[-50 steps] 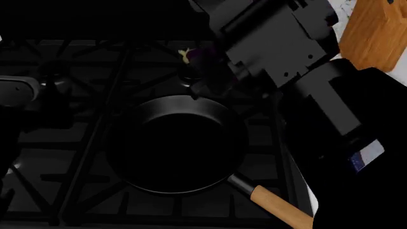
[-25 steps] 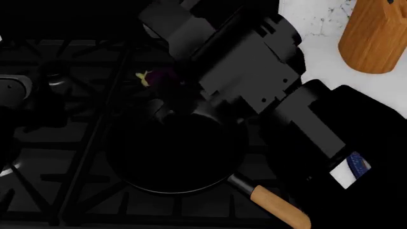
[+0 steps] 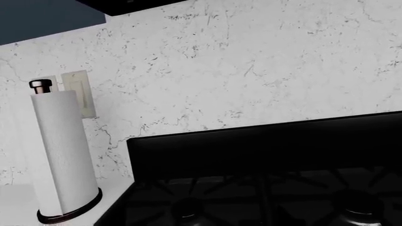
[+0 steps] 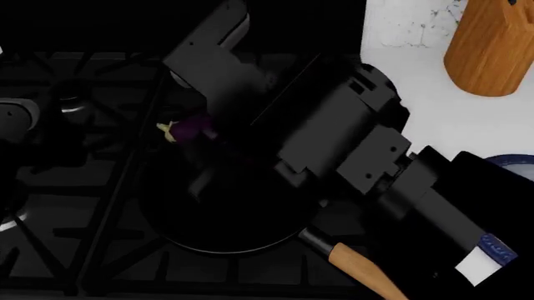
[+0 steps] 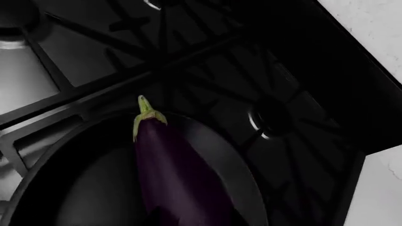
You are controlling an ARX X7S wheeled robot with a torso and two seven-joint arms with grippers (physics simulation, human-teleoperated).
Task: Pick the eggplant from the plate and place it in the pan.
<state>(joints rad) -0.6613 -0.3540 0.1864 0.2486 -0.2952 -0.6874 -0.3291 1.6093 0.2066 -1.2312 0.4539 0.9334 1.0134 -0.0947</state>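
My right gripper (image 4: 199,134) is shut on the dark purple eggplant (image 4: 189,129), holding it above the far left rim of the black pan (image 4: 219,245). In the right wrist view the eggplant (image 5: 169,165) runs out from my gripper (image 5: 188,220), its yellow-green stem over the pan's (image 5: 88,188) rim. The pan's wooden handle (image 4: 367,273) points to the near right. Two parts of the blue-rimmed plate (image 4: 511,161) show past my right arm. At the left edge of the head view there is only a dark bulk with a grey part (image 4: 17,116); no left fingers can be made out.
The pan sits on a black gas stove with iron grates (image 4: 92,206). An orange-brown wooden block (image 4: 491,45) stands on the white counter at the far right. In the left wrist view a paper towel roll (image 3: 61,155) stands beside the stove, against the marble backsplash.
My right arm has swung left and nearer with the eggplant, from beyond the pan to over its far left rim. More of the plate shows at the right.
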